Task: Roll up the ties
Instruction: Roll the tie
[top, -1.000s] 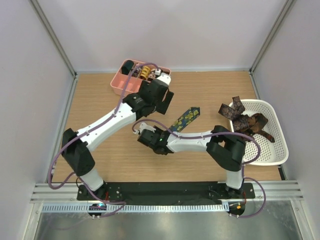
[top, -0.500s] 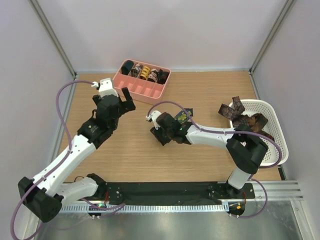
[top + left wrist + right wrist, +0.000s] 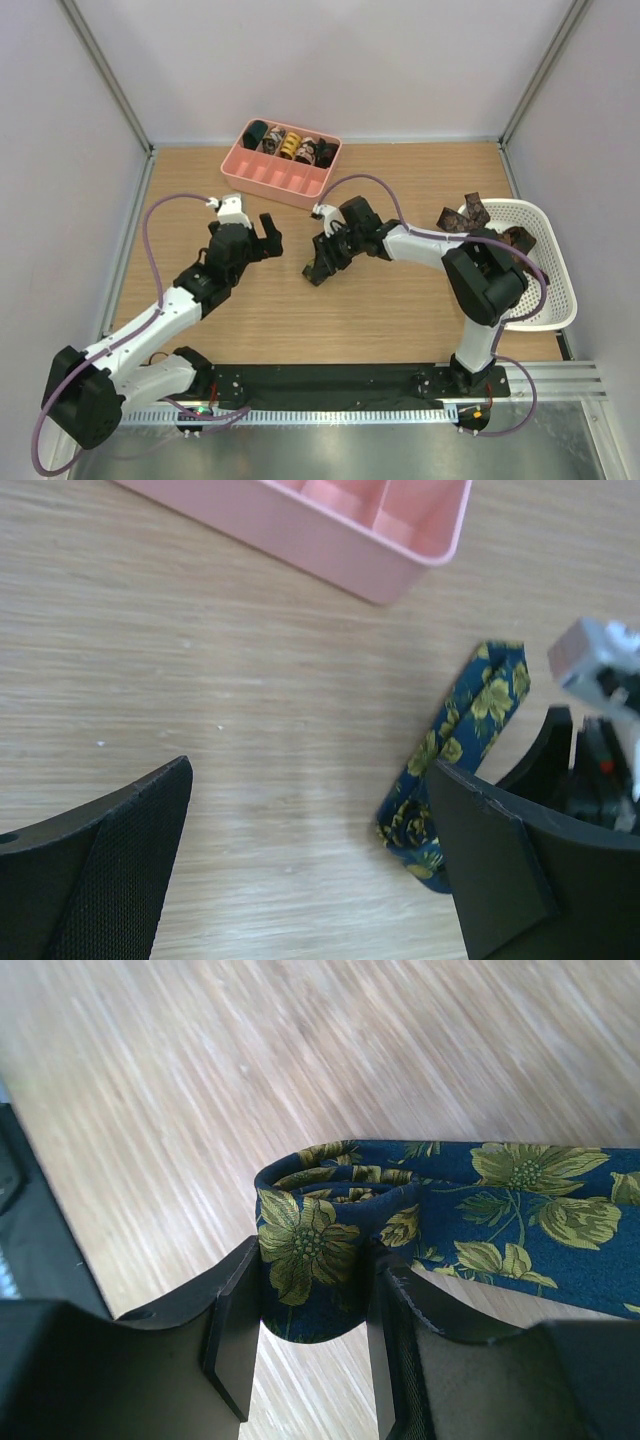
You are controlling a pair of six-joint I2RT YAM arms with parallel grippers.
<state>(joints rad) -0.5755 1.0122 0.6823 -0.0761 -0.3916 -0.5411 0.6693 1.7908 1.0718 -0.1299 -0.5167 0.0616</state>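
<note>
navy floral tie [image 3: 520, 1195] lies mid-counter [image 3: 200, 1060], its started coil clamped in my right claw [image 3: 312, 1295], loose length running straight away from that grip, while my left claw [image 3: 300, 870] hangs spread wide just beside it.

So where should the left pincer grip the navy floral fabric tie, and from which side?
Probably the coiled end of the navy floral fabric tie, where it sticks out of the right pincer, pinched across its width from the left arm's side. The right pincer clamps the coiled end; the left pincer is open beside it.
</note>
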